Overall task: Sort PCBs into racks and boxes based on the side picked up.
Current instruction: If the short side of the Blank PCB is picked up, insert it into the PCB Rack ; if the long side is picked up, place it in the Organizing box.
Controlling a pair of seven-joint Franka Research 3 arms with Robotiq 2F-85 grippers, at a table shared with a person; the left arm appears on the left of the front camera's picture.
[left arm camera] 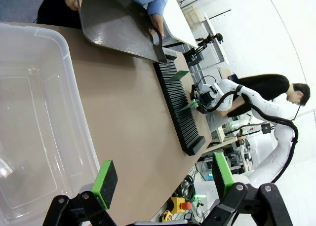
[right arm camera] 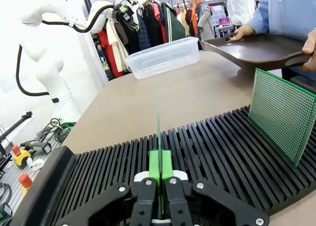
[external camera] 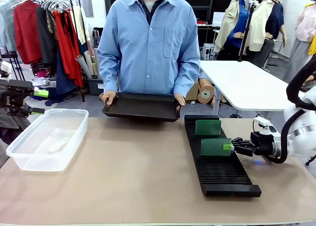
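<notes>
Front view: the right claw (external camera: 236,146) pinches a green PCB (external camera: 216,146) upright in the black rack (external camera: 219,174); another PCB (external camera: 208,127) stands behind it.

Left wrist view: the left claw (left arm camera: 163,181) gapes wide beside the clear box (left arm camera: 34,137).

Right wrist view: the board sits edge-on in a slot; the slotting step looks nearly finished, so releasing comes next.

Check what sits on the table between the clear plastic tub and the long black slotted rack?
Nothing: in the front view, only bare tan tabletop lies between the clear plastic tub and the long black slotted rack.
</notes>
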